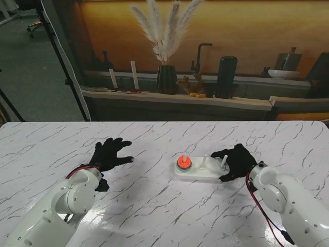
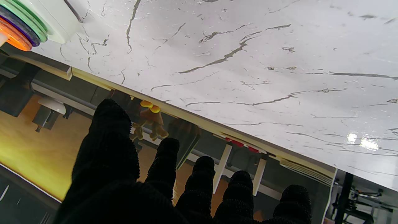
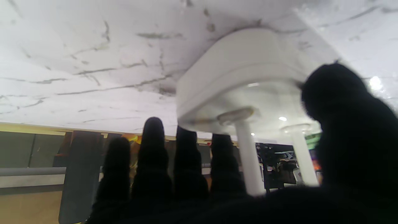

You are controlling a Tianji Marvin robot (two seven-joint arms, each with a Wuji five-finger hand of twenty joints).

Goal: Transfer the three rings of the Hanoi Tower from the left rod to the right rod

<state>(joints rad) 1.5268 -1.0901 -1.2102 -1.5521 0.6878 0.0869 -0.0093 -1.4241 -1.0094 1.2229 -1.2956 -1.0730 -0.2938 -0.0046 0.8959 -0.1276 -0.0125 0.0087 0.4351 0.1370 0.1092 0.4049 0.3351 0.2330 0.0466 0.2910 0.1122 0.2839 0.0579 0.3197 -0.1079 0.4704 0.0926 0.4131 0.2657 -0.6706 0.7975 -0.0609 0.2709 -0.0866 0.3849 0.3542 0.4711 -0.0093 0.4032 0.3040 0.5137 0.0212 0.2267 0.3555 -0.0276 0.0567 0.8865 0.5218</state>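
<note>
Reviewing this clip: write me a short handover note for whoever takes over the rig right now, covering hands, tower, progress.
Left hand: open, fingers spread, over bare table left of the tower, holding nothing.
Right hand: open, at the right end of the white base, fingers around the right rod; whether it touches is unclear.
Rings: all stacked on the left rod, orange on top. Middle rod and right rod are bare.
Done: nothing moved yet.
Left: move all three rings to the right rod.

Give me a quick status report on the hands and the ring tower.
Left robot hand open, clear of the tower. Right robot hand open at the right end of the base. Rings stacked on the left rod. Other two rods bare.
</note>
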